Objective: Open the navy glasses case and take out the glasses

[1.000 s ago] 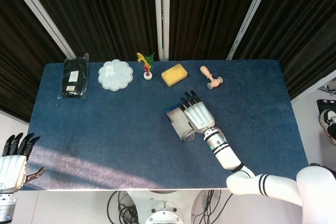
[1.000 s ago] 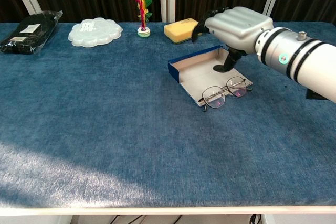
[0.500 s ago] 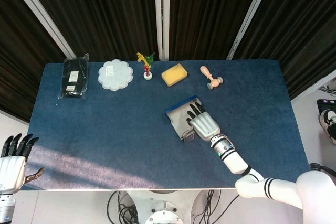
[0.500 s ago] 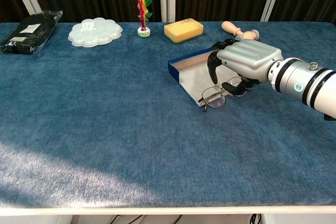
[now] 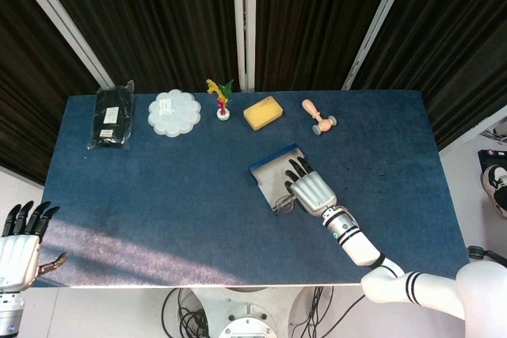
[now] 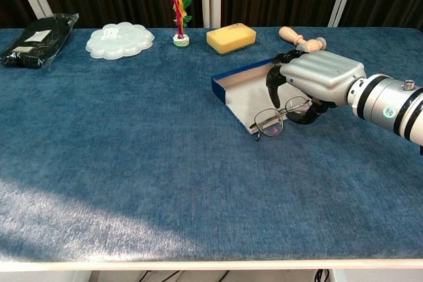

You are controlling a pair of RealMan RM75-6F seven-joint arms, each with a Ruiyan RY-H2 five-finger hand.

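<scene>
Far left, the left hand (image 5: 17,255) hangs off the table edge, fingers apart, holding nothing, no part in this step. Along the back of the blue table (image 6: 132,163), left to right: black packet (image 6: 38,37), white scalloped dish (image 6: 119,39), feather toy (image 6: 177,4), yellow sponge (image 6: 231,37), wooden stamp (image 6: 299,36). All well apart from the work, so no clutter to dodge.

Centre-right, the navy glasses case (image 6: 246,90) lies open w/ its pale lining up. The glasses (image 6: 281,115) sit half out, lenses over the case's near edge.

Right hand (image 6: 316,82) is over the case's right side, fingers curled down around the far lens and bridge. Can't tell if they're actually clamped on the frame or just touching it.

Imo the way to do it well: pinch at the bridge or rim, not the lens, then lift straight up so the temples clear the case wall w/o dragging the case along.
</scene>
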